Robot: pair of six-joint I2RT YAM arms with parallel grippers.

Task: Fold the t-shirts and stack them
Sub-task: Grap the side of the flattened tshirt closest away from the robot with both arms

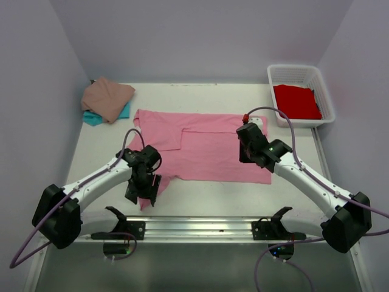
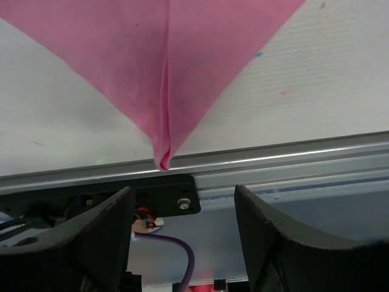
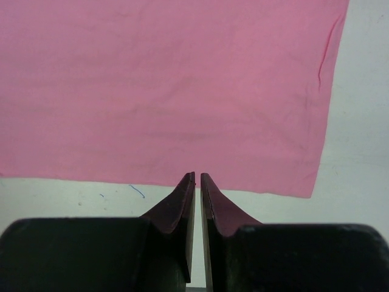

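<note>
T-shirts, four. One pink (image 1: 200, 149), spread flat at mid-counter (image 1: 213, 194). One tan (image 1: 108, 97), bundled at the far-left corner, lying on one teal (image 1: 92, 117), which showed only at its edges. One red (image 1: 296, 101), lying in the single white basket (image 1: 327, 97) at the far right.

Left jaws: spread wide, empty, just beside the near-left tip of pink.

Right jaws: all but pressed together with only a thin slit between, pinching nothing, tips at the near hem of pink.

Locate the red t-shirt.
Top view, far right corner: the red t-shirt lies inside the white lattice basket, right of the spread pink t-shirt.
</note>
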